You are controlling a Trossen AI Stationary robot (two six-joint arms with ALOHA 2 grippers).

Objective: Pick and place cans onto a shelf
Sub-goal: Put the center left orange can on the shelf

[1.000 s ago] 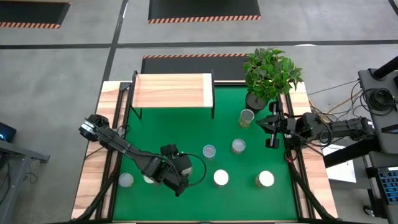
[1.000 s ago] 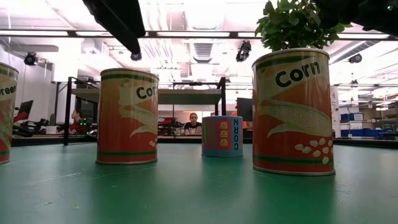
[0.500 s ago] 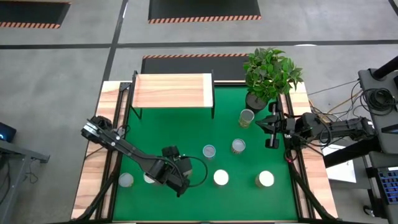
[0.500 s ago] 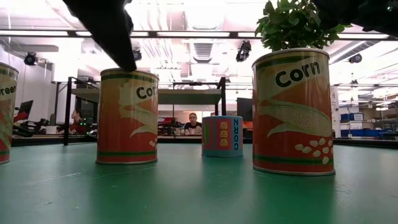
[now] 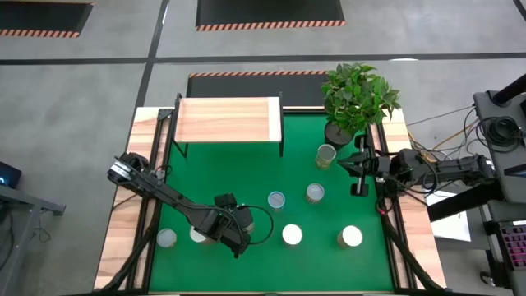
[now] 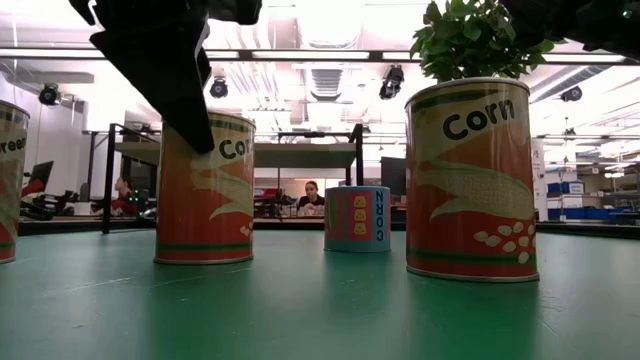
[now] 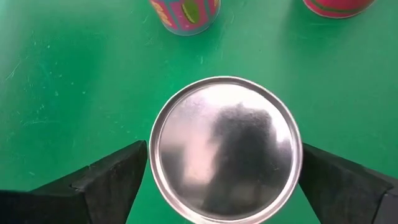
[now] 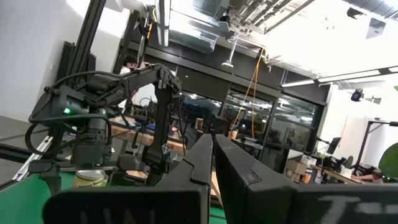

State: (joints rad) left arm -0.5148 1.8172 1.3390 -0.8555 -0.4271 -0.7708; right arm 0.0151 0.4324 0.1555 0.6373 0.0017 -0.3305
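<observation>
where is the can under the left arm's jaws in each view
High view: the can is front left, half under the left arm.
Low view: left of centre, orange Corn label.
Left wrist view: centre, silver top between the open jaws.
Right wrist view: cannot tell.
Shared landmark: the blue can just beyond it.

Robotics lab or industrial test hall. Evidence: grey concrete floor (image 5: 99,123) with hazard-striped mats (image 5: 269,14); exposed ceiling ducts (image 6: 340,80) and strip lighting; workbenches with seated person (image 6: 310,197) behind; green-matted surface (image 5: 246,177); cable bundles (image 5: 493,131).
</observation>
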